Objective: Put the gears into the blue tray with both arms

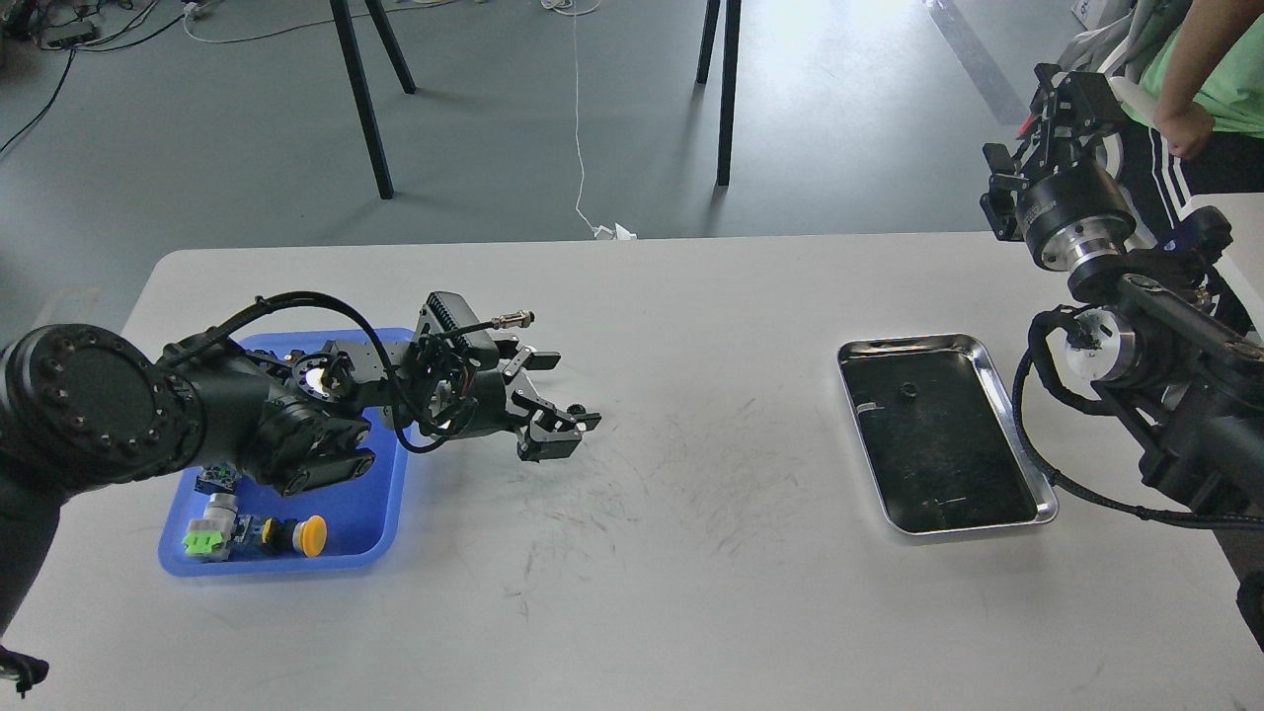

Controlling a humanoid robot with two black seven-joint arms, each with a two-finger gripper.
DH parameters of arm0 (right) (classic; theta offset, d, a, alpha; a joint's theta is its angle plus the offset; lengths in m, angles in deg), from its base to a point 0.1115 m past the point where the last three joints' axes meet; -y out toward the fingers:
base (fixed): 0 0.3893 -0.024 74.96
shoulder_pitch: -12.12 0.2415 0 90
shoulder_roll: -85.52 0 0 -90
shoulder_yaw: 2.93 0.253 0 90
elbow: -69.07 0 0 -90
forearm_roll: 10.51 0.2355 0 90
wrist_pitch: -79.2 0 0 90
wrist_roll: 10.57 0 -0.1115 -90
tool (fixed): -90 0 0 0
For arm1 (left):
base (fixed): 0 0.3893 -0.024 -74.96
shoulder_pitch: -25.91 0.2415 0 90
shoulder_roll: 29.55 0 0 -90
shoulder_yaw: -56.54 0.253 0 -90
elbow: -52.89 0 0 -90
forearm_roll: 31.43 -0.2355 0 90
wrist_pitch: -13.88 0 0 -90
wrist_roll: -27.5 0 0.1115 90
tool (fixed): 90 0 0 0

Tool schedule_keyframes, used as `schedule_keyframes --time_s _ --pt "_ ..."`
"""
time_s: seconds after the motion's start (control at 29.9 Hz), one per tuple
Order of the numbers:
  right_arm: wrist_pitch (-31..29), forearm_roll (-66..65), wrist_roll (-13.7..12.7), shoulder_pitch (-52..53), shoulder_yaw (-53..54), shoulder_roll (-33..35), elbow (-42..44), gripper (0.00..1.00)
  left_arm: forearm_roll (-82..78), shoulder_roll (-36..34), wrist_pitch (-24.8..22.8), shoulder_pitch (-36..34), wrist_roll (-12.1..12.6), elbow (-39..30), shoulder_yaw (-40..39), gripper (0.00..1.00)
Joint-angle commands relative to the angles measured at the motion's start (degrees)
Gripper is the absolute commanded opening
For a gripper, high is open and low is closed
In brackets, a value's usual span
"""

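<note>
Table [691, 592]: white, scuffed in the middle; it carries both trays, well apart from each other.
Left arm [148, 415]: reaches in from the left, low over the blue tray.
Right arm [1165, 395]: comes in from the right, wrist raised at the far right, off the table edge.
Metal tray [1007, 395]: on the right, shiny rim, black lining.
Blue tray [375, 513]: on the left, partly under the left arm; coloured push-button switches [252, 533] lie in its near part. No gear is visible in it.
Left gripper [553, 415]: just right of the blue tray, above the table, a small black gear by its fingertips, fingers spread apart, nothing between them.
Right gripper [1062, 94]: pointing sideways, fingers spread apart.
Gears [905, 391]: one small black wheel in the far half of the metal tray, another on the table by the left gripper's fingers.
Step in hand, as I judge: fetching the gear on the table. The left gripper is nearer; it should come down over the gear, fingers astride it, and close gently since the piece is tiny.
</note>
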Motion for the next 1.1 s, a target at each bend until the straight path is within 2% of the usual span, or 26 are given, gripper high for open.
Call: schedule_keyframes --time_s 0.0,0.17,0.3,0.77,1.07 --pt "0.02 0.00 0.00 -0.06 0.00 -0.20 0.08 0.94 0.06 0.14 -0.01 1.15 0.00 0.77 -0.06 0.95" --pt "-0.07 0.00 0.00 -0.07 -0.09 -0.29 0.08 0.94 0.06 0.05 1.57 1.76 0.00 1.38 -0.33 0.94" --pt "-0.07 0.00 0.00 -0.06 -0.18 -0.38 0.08 0.94 0.06 0.14 4.17 2.03 0.00 1.39 0.02 0.88" --pt "-0.16 0.00 0.08 -0.15 -0.35 -0.55 -0.01 0.94 0.59 0.31 4.17 3.43 0.00 1.03 -0.50 0.87" --pt "-0.16 -0.09 0.08 -0.15 -0.62 -0.46 -0.01 0.94 0.77 2.07 4.17 5.63 0.00 5.43 -0.59 0.77"
